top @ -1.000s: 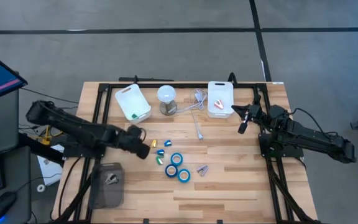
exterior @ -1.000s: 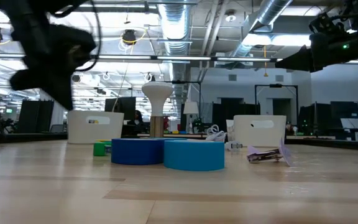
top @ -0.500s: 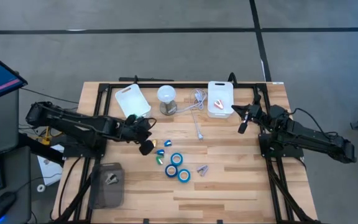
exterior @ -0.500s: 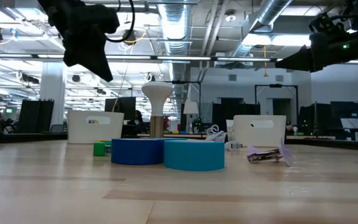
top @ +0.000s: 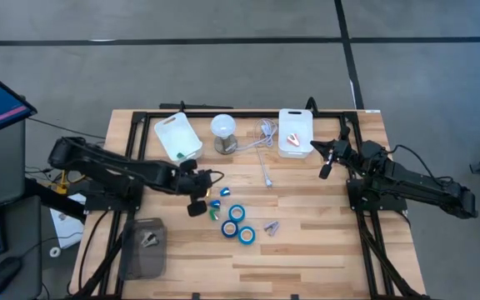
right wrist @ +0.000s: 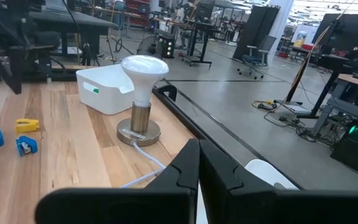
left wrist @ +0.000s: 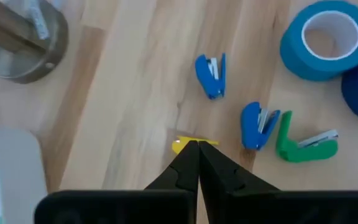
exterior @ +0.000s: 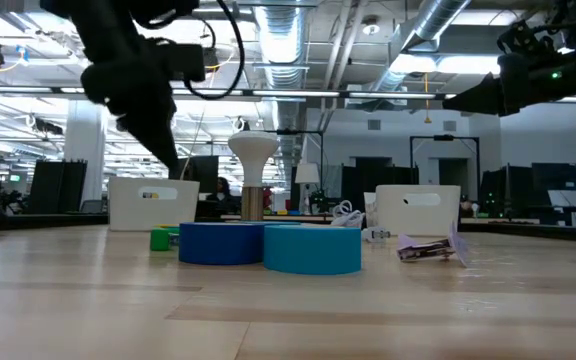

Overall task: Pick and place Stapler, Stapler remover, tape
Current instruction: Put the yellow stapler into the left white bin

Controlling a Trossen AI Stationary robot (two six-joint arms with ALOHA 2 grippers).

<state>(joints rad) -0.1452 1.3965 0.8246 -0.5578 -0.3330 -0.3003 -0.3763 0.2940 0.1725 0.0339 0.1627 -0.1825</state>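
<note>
From above, the left gripper (top: 196, 206) is over the table (top: 323, 242), just beside a group of small staplers, and its fingers are pressed together with nothing between them. The three tape rolls (top: 237, 223) lie close together near the middle of the table, with a small grey staple remover (top: 271, 227) just beside them on the right. The right gripper (top: 324, 172) is well apart from them, next to the right white bin (top: 295, 132), also clenched and empty. A left bin (top: 177, 137) and a lamp (top: 224, 132) stand at the far edge. In the low view, the tape rolls (exterior: 268, 245) rest flat on the wood, a green stapler (exterior: 162, 238) shows just beside them, and the left arm (exterior: 133, 85) hangs above. In the left wrist view, the closed fingers (left wrist: 191, 168) point at a yellow stapler (left wrist: 185, 144); whether they touch it I cannot tell. Two blue staplers (left wrist: 212, 75) and a green one lie near, beside two tape rolls (left wrist: 324, 38). In the right wrist view, the closed fingers (right wrist: 194, 168) face the lamp (right wrist: 140, 99) and the left bin (right wrist: 107, 89).
</note>
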